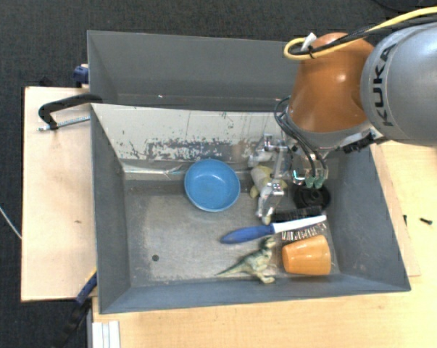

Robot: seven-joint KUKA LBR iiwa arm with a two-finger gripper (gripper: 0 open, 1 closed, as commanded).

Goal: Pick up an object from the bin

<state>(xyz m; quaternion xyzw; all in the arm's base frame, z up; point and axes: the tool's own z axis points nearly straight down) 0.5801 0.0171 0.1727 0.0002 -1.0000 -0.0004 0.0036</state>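
Camera view looks down into the grey metal bin (109, 216). 1 arm (410, 85) comes in from the upper right of the frame, and its orange cover (327, 85) hangs over the back right part of the bin. Below the cover, the metal claw (269, 193) is down inside the bin, a little right of the frame's centre. From this angle it is not possible to tell whether the claw is open or closed, and nothing can be seen gripped in it.

The thing nearest the claw is a small pale cream piece (257, 178). It is lumpy and partly hidden by the claw's metal, so its kind cannot be made out. It lies just right of the blue bowl (212, 185), near the foot of the back wall.

The bowl is round and sits mouth up at the centre of the frame. A black thing (309, 196) lies just right of the claw.

Lower in the frame, a brush (276, 229) with a blue handle and a white head lies nearly level, handle to the left. Its head is just above an orange cup (306, 257) lying in the lower right corner. A green-tan toy lizard (256, 265) lies just left of the cup, by the front wall.
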